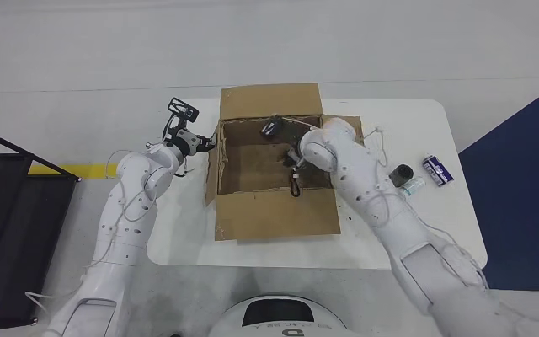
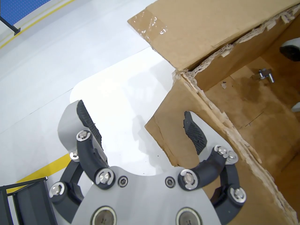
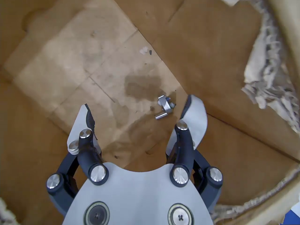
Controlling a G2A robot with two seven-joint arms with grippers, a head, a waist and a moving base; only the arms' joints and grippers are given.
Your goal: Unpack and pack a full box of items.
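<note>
bright, even light | soft shadows — glare on tape (image 2: 153, 25)

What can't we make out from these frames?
- Top view: the right arm covers part of the floor of the brown cardboard box.
- Top view: dark cylinder and blue-white packet on the white table, too small to identify.
- Right wrist view: small silver metal part by the open right pincer, too small to name.
- Left wrist view: box edge sits inside the open left pincer; contact unclear.
</note>
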